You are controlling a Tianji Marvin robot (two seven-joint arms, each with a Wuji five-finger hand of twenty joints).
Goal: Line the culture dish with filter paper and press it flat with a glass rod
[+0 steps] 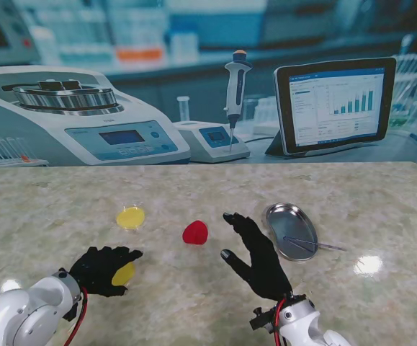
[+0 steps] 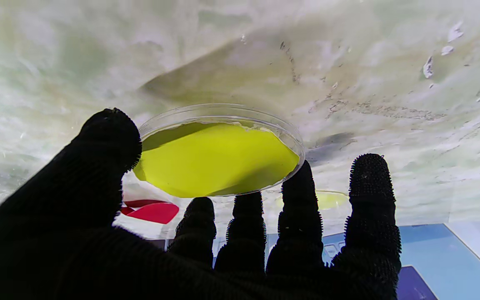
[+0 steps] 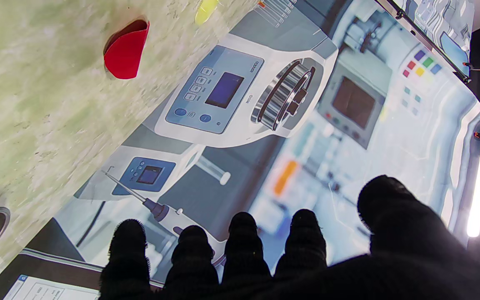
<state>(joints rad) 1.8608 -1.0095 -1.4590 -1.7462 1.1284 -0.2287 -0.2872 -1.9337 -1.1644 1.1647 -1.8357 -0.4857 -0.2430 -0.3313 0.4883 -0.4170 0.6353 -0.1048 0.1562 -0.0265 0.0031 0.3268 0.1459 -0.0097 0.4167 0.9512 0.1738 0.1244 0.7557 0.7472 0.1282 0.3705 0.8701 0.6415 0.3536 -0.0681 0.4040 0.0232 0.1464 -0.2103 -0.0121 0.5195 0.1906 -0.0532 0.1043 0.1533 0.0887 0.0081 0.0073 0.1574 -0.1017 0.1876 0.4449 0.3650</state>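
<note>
My left hand (image 1: 106,269) is part open around a clear culture dish (image 2: 223,121), thumb near one rim and fingers near the other, near the table's front left. A yellow filter paper (image 2: 215,160) lies inside the dish, one edge curled up. My right hand (image 1: 255,252) hovers open over the middle of the table, fingers spread and holding nothing. A thin glass rod (image 1: 315,245) lies across the rim of a steel kidney tray (image 1: 294,216), just right of that hand.
A second yellow dish (image 1: 130,217) sits on the table beyond my left hand. A red folded paper (image 1: 195,232) stands between the hands. A printed lab backdrop (image 1: 208,86) closes off the table's far edge.
</note>
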